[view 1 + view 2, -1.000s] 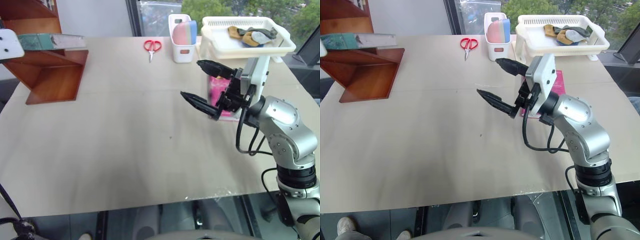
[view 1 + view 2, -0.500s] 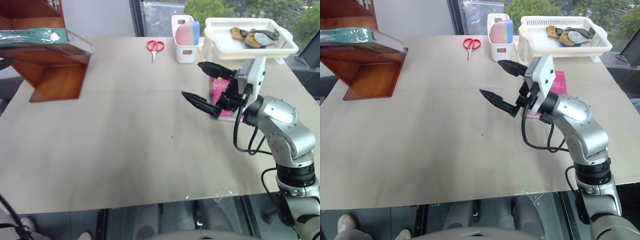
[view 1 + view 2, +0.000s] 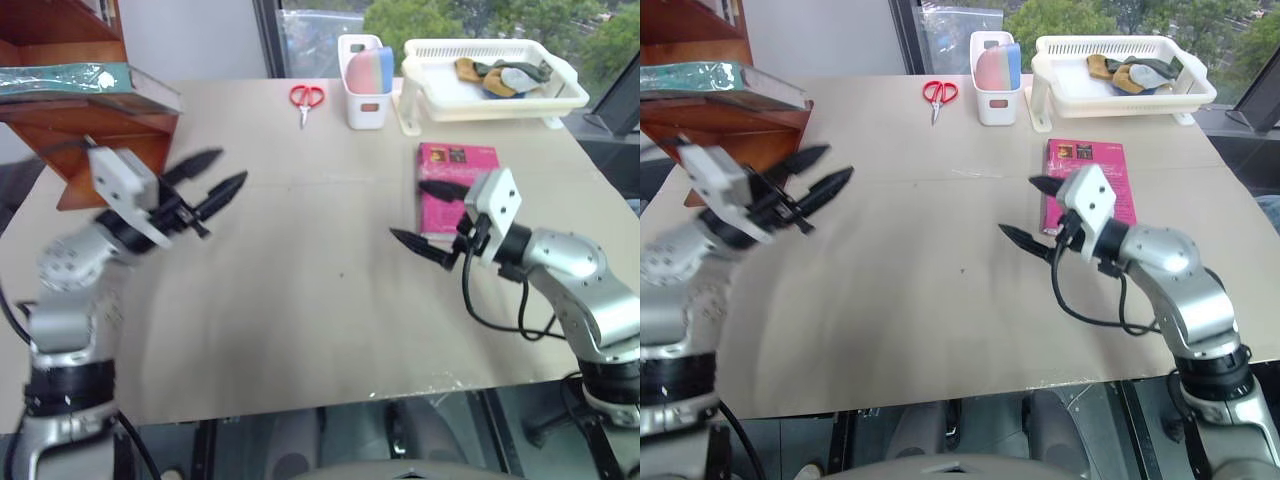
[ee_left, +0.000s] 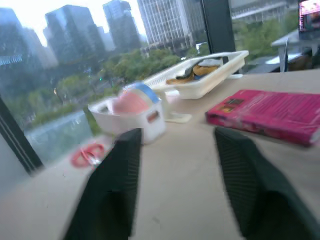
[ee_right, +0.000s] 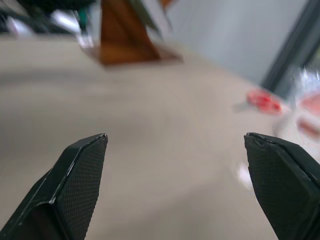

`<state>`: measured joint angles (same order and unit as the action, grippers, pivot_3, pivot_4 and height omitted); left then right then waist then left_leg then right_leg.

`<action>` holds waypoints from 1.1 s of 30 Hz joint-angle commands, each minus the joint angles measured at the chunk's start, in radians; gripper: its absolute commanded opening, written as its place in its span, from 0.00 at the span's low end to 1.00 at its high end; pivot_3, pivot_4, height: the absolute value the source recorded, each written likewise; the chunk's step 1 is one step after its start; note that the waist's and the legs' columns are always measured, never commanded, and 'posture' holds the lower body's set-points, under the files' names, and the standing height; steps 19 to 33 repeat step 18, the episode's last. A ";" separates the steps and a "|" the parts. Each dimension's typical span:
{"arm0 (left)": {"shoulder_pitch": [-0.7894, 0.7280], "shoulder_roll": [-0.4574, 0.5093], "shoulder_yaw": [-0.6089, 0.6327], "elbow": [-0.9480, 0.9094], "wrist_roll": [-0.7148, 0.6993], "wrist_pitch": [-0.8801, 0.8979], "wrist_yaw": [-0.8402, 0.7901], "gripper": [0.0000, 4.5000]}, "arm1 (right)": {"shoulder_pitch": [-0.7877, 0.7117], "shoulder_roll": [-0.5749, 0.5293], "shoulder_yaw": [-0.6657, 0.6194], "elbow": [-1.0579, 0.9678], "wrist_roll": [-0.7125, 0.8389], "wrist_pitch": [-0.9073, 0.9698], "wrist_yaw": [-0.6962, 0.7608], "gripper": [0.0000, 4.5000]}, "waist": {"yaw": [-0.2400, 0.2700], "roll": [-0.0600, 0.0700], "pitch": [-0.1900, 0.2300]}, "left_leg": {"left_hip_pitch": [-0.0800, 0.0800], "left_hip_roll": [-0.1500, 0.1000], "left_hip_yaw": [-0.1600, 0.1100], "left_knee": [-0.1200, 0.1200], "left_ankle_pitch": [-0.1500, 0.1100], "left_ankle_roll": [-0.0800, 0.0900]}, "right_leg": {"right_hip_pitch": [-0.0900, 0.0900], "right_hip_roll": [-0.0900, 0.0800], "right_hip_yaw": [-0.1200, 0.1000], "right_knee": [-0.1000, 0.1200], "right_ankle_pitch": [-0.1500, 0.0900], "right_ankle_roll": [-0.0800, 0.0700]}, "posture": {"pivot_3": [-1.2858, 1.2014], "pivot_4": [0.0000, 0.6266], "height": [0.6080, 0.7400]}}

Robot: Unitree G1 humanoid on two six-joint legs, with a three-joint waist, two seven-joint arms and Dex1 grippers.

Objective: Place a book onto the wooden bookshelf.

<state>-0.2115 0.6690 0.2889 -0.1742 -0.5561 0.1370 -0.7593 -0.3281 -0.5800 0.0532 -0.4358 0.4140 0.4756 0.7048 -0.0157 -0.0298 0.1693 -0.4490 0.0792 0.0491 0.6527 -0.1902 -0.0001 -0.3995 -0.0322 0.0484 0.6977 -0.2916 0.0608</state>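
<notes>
Beige tabletop (image 3: 300,300) scene: teal-green book (image 3: 85,82) lies flat on the wooden bookshelf (image 3: 90,150) behind the left gripper (image 3: 215,180), its fingers parted and empty, right gripper (image 3: 428,215) spread wide, empty too.

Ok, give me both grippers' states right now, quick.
Left gripper: open, holding nothing.
Right gripper: wide open, holding nothing, beside the pink book.

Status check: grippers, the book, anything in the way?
Left gripper and right gripper open, both empty. Book lying flat on wooden bookshelf. Nothing blocking it.
</notes>
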 commanded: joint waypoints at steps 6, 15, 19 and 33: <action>0.292 -0.061 0.057 -0.113 -0.022 0.096 0.057 0.57 | 0.323 -0.123 -0.177 -0.139 0.000 0.030 0.003 1.00 | 0.006 -0.001 -0.001 | 0.003 0.000 -0.001 0.001 0.000 0.000 | 0.005 0.000 -0.001 -0.002 0.000 0.000 | 0.52 0.24 1.00; 0.476 0.035 0.188 -0.063 0.010 0.052 -0.085 0.74 | 0.574 -0.211 -0.434 -0.178 0.006 0.035 0.039 1.00 | 0.004 0.000 -0.002 | 0.007 0.000 0.000 0.000 0.000 0.000 | 0.007 -0.001 0.001 -0.003 -0.003 -0.004 | 0.52 0.24 1.00; 0.455 0.035 0.169 -0.053 0.019 0.050 -0.092 0.74 | 0.579 -0.229 -0.444 -0.167 0.010 0.027 0.060 1.00 | 0.004 0.000 -0.002 | 0.018 -0.001 0.002 -0.002 -0.001 -0.001 | 0.016 -0.002 0.003 -0.005 -0.003 -0.004 | 0.52 0.24 1.00; 0.455 0.035 0.169 -0.053 0.019 0.050 -0.092 0.74 | 0.579 -0.229 -0.444 -0.167 0.010 0.027 0.060 1.00 | 0.004 0.000 -0.002 | 0.018 -0.001 0.002 -0.002 -0.001 -0.001 | 0.016 -0.002 0.003 -0.005 -0.003 -0.004 | 0.52 0.24 1.00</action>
